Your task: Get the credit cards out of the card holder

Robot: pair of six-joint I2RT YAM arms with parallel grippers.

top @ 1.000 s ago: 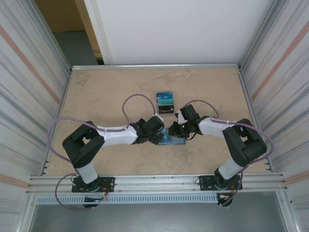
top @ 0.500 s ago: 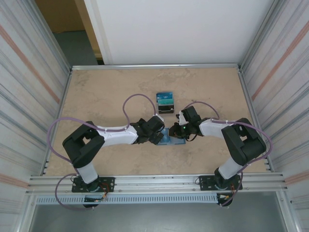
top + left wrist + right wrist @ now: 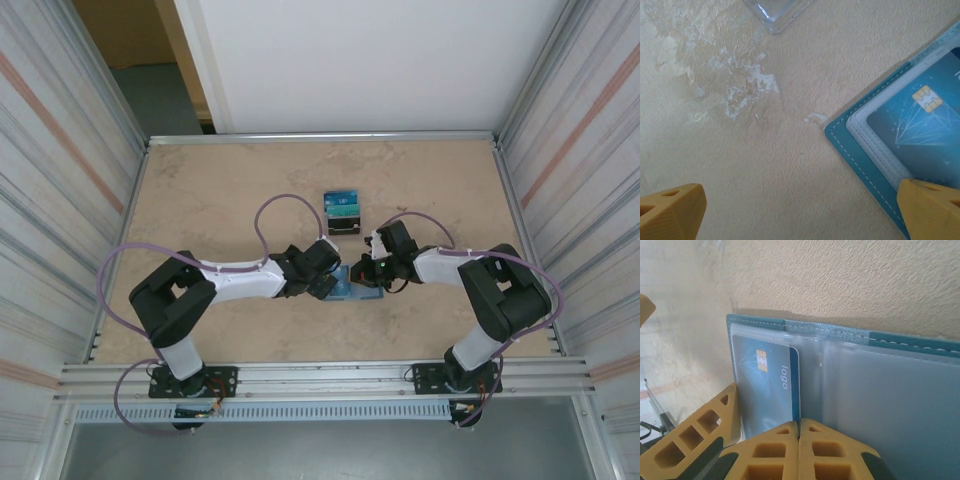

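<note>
Right pincer [image 3: 799, 426] first: its two yellow lattice fingers [image 3: 840, 455] are pressed together, tip against tip, right at the lower corner of a dark blue plastic credit card [image 3: 767, 385] with a gold chip and the word "logo" on its face. Whether the card's thin edge is caught between the tips I cannot tell. That card sits in the left clear pocket of the flat teal-blue card holder [image 3: 900, 338] with pale stitching, which lies open on the beige mottled bench [image 3: 220, 200], near its middle and between the two wrists as seen from above. The holder's right pocket is clouded, and what it contains is unclear. The left pincer [image 3: 800, 205] is spread wide and holds nothing — one yellow fingertip [image 3: 927, 210] sits over the holder's stitched border, though contact cannot be judged, while the other is over bare bench well to the side. Farther back, apart from the holder, stands a small dark-based stand with a blue-teal top [image 3: 342, 212]. A clear plastic corner [image 3: 775, 10] lies at the top edge of the left wrist view.
</note>
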